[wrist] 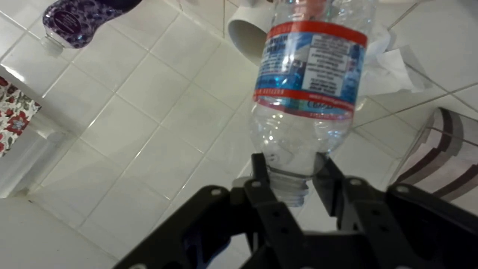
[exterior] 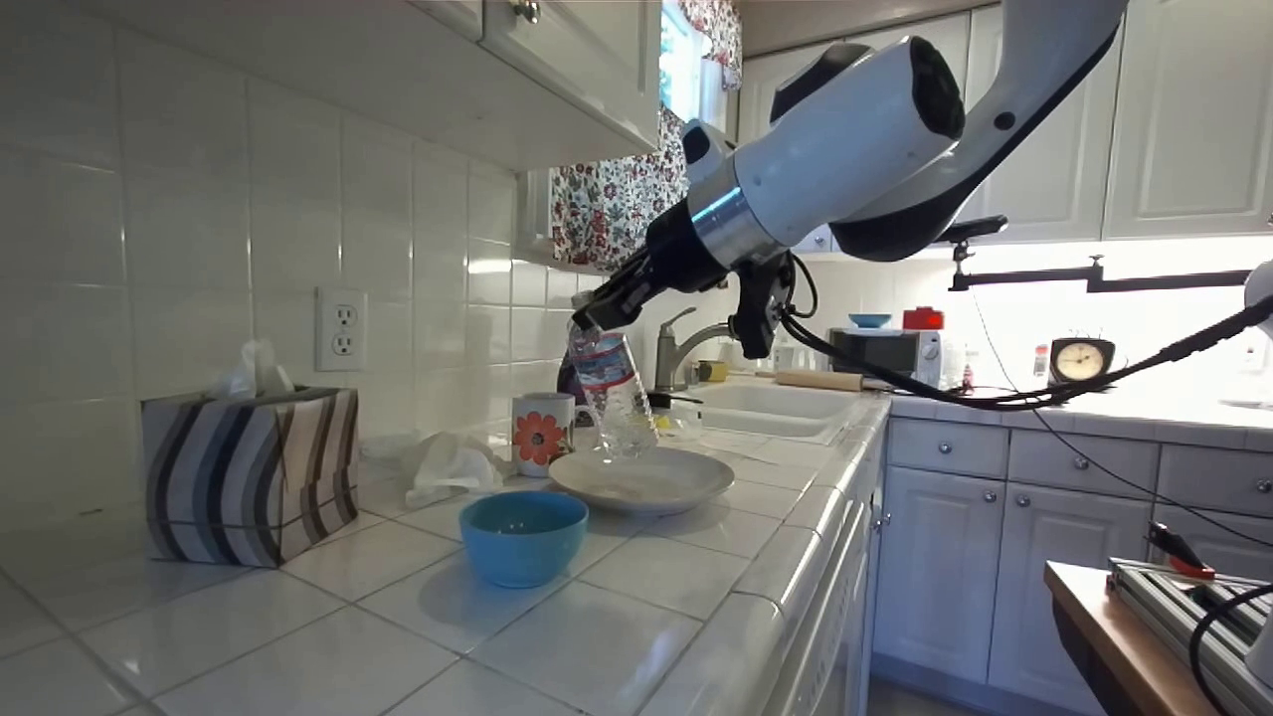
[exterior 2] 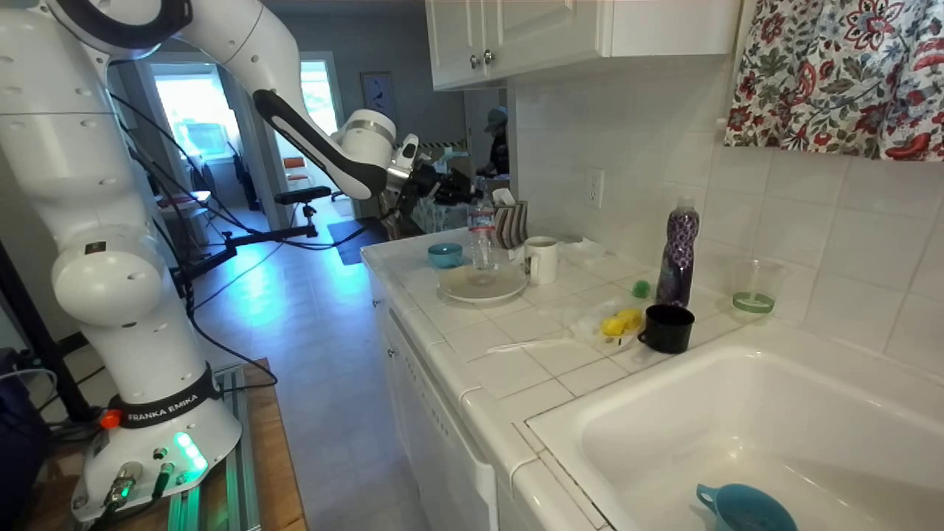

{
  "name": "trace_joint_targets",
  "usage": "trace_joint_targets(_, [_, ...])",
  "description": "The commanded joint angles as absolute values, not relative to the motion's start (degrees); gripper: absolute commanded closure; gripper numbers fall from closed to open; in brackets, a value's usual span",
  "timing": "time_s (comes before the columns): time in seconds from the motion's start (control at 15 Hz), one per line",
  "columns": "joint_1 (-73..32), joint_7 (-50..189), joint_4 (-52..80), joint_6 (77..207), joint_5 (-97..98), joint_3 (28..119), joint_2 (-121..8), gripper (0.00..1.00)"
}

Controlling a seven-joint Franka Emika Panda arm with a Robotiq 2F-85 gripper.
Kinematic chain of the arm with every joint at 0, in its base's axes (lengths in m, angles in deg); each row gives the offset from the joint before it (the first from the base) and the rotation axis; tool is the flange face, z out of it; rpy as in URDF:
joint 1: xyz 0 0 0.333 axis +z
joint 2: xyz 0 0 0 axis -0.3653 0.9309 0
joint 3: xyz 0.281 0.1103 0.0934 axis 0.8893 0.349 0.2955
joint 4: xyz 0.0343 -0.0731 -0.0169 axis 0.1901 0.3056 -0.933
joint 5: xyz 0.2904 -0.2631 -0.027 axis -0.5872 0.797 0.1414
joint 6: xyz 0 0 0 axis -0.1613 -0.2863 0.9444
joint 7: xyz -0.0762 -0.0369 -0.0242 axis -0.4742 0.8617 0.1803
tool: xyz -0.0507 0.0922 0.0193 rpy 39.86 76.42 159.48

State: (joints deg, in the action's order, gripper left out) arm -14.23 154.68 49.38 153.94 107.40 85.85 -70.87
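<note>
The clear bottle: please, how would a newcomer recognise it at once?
On the white tiled counter, find the pale plate. Over it, the gripper holds the clear bottle by its neck. Unlike the flower mug and dark purple bottle, it is see-through, with a red-and-blue label.

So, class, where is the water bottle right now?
In an exterior view, the water bottle is just left of centre, its neck gripped by the claw, its base over the plate, right of the flower mug.
</note>
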Motion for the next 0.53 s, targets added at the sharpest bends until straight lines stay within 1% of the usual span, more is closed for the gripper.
trace_joint_targets(0.0, [-13.9, 146.2, 44.0, 155.2, 103.1, 86.2, -65.9, 0.89])
trace_joint_targets(0.47, [-13.5, 135.0, 36.0, 160.5, 98.9, 88.1, -59.3, 0.89])
